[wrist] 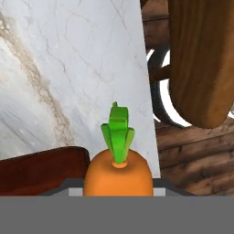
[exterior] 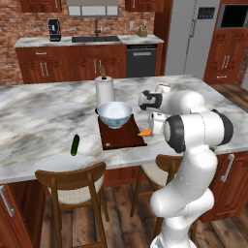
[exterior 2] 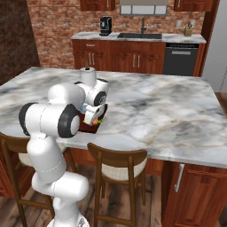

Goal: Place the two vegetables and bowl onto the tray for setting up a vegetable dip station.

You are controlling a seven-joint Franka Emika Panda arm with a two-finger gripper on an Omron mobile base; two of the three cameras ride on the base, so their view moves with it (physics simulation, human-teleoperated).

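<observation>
Carrot [wrist: 118,176] sits clamped in the gripper [exterior: 147,131], just above the tray's [exterior: 121,138] right edge. The bowl [exterior: 115,113] rests on the tray's far end. The cucumber [exterior: 75,145] lies on the counter [exterior: 38,126], well left of the tray.

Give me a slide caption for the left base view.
Gripper holds the carrot at the tray's edge; bowl on it, cucumber on counter.
</observation>
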